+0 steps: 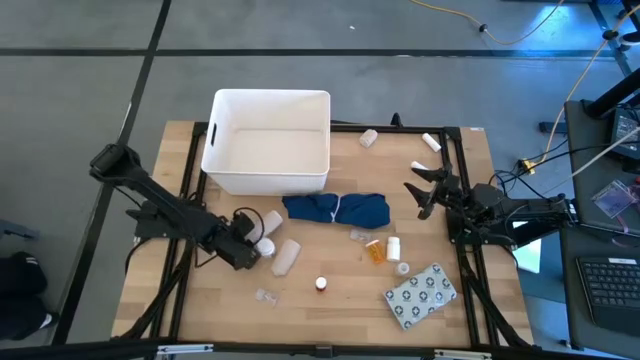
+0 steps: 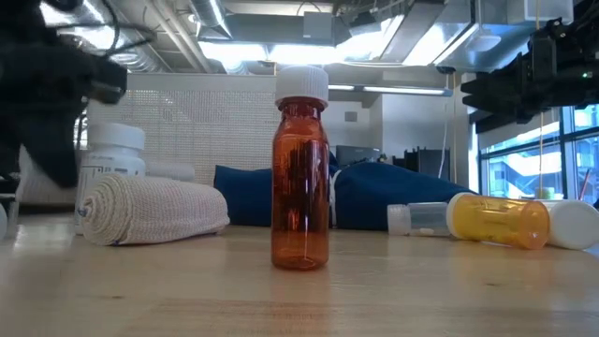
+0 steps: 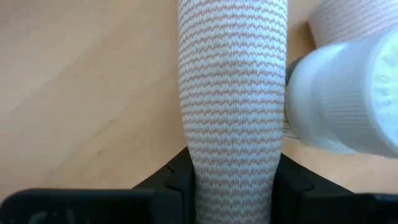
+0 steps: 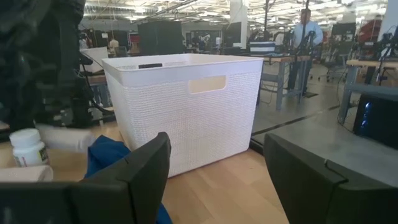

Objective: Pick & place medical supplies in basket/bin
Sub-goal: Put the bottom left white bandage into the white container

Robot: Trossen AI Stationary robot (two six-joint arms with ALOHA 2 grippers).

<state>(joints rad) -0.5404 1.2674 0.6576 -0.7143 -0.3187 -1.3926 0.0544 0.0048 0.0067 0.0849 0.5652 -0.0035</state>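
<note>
My left gripper (image 1: 248, 248) is low at the table's left-middle, shut on a white gauze roll (image 3: 233, 93). An upright white bottle (image 3: 348, 93) stands beside that roll, and another roll (image 3: 354, 18) lies past it. The white tub (image 1: 268, 140) stands at the far side. My right gripper (image 1: 425, 190) hangs open above the table's right part, facing the tub (image 4: 186, 106). An amber bottle (image 2: 299, 178) stands upright near the front. An orange pill bottle (image 1: 375, 250) lies on its side. My left gripper pinches the gauze roll between its two fingers (image 3: 177, 183), one on each long side of its near end (image 3: 233, 186). The roll runs forward along the fingers over the wood. The fingers dent it slightly narrower there. Whether it is lifted off the table does not show.
A dark blue cloth (image 1: 335, 208) lies bunched in the middle, in front of the tub. The grey dotted blister pack (image 1: 420, 295) rests flat near the front right. Small vials lie at the far right (image 1: 432, 142) (image 1: 368, 138) and by the pill bottle (image 1: 393, 247).
</note>
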